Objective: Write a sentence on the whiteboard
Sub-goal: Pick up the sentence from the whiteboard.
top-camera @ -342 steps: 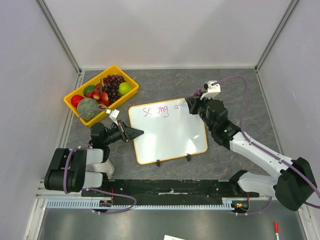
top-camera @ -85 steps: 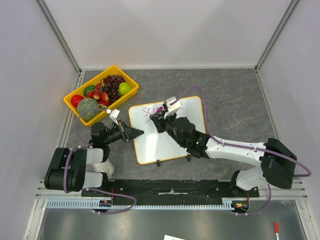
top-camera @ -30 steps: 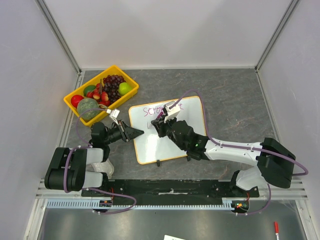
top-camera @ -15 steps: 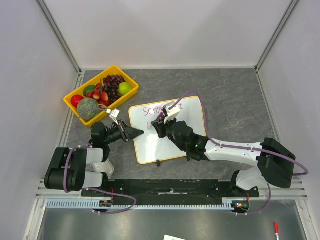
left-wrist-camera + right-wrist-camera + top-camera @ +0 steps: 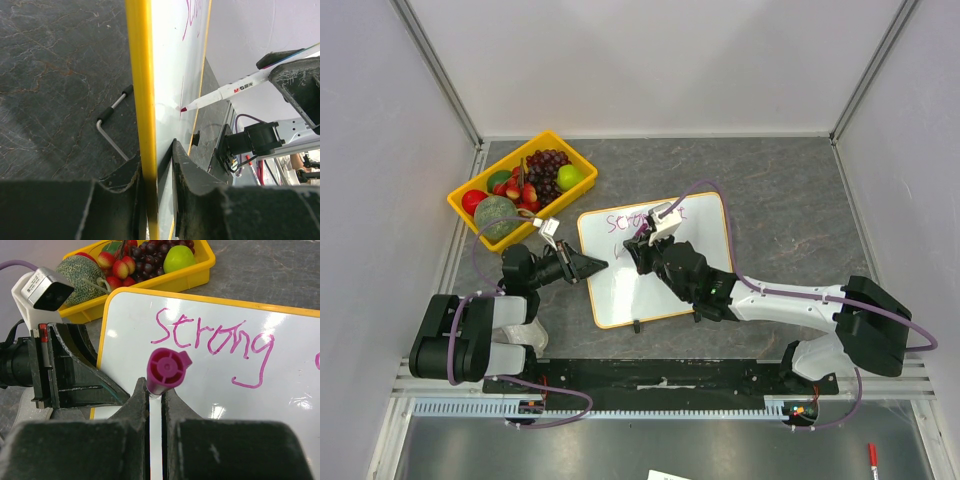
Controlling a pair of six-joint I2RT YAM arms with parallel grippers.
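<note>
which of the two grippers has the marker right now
The right gripper: it is shut on the magenta-capped marker, tip at the whiteboard. The left gripper only clamps the whiteboard's yellow edge.

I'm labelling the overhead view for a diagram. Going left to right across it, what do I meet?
Melon → left gripper, clamped on the whiteboard's left edge → right gripper, holding the marker → right arm's base.
</note>
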